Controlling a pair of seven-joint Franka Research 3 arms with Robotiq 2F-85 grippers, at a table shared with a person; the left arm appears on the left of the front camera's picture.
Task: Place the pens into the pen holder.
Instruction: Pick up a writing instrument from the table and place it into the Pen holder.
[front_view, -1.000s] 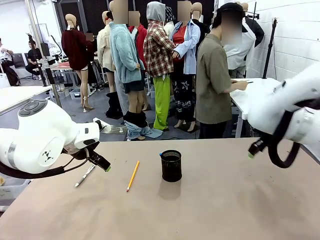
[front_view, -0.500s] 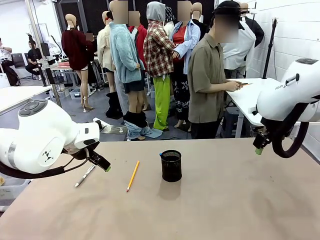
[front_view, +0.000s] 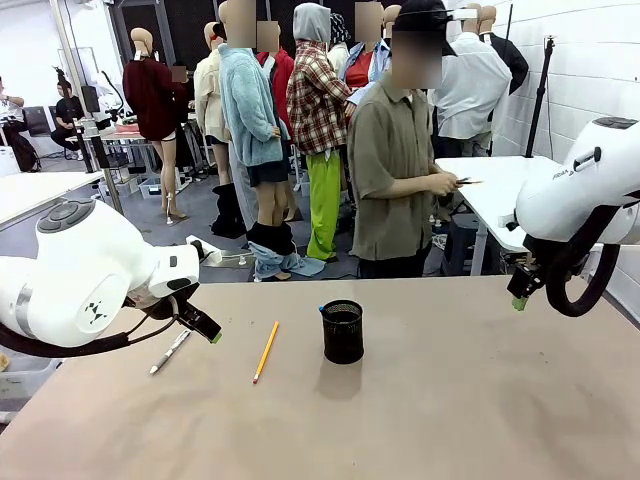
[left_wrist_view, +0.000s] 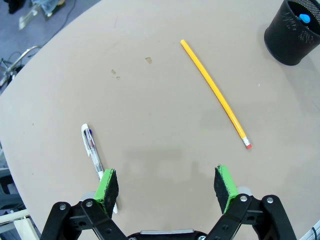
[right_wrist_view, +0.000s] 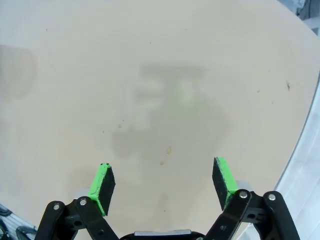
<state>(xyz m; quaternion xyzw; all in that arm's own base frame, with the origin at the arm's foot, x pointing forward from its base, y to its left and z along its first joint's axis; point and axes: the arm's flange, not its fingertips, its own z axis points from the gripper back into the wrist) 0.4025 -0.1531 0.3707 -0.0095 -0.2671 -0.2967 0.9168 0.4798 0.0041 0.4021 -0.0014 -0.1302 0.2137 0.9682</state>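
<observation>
The black mesh pen holder (front_view: 343, 332) stands mid-table, and a blue-tipped pen (left_wrist_view: 304, 19) sits inside it. A yellow pencil (front_view: 266, 351) lies flat to its left, and a silver-grey pen (front_view: 170, 352) lies further left. My left gripper (front_view: 205, 328) hovers low between those two, open and holding nothing. In the left wrist view the pen (left_wrist_view: 92, 150) runs up to the left finger, the pencil (left_wrist_view: 215, 94) lies ahead to the right, and the holder (left_wrist_view: 294, 31) is at the top right. My right gripper (front_view: 520, 293) hangs open over bare table (right_wrist_view: 165, 90) at the far right.
A person (front_view: 390, 170) stands just beyond the table's far edge, hands together on a small thin object. A white side table (front_view: 490, 185) stands behind on the right. The table's right edge (right_wrist_view: 305, 135) runs close by the right gripper.
The right arm has drawn back and up toward the right edge, then held still. The person behind the table has stepped left. The left arm has not moved.
</observation>
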